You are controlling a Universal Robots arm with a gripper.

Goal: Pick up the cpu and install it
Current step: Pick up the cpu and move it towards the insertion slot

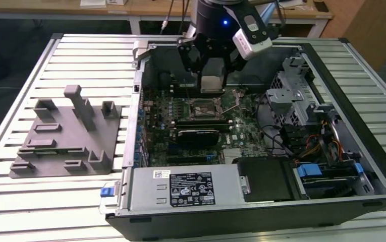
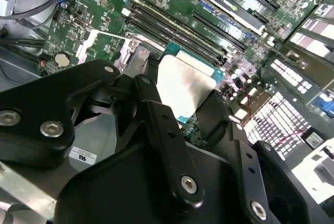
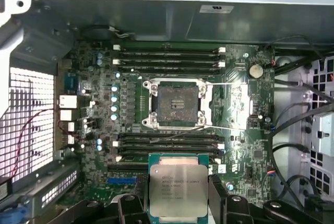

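Across the slatted metal table (image 1: 78, 55) lies an open computer case (image 1: 374, 171), taking up the exterior view's right. A grey plastic block (image 1: 58, 141) with upright tabs stands at the exterior view's left, well apart from the work. Inside the case the green motherboard (image 3: 240, 145) lies flat, with memory slots on two sides of its middle. The arm (image 1: 213, 20) reaches in from the far side, and its gripper (image 1: 211, 80) hangs above the board.

At the board's centre the socket (image 3: 178, 104) is open: its retaining plate appears swung aside, the contact field is bare, and nothing sits in it. The cpu (image 3: 177, 190) is in the air above the board. The black fingers (image 2: 162, 130) are set wide apart on two opposite edges of it, with the silver top facing the first wrist camera. It is near the socket and clear of it; whether it is squarely over it I cannot tell.

By my reading the pick-up is done and the step in hand is bringing the chip over the socket. Seating it would call for squaring its edges to the socket frame, matching its orientation, which I cannot read here, and keeping it level with very light contact, since those contacts look delicate.
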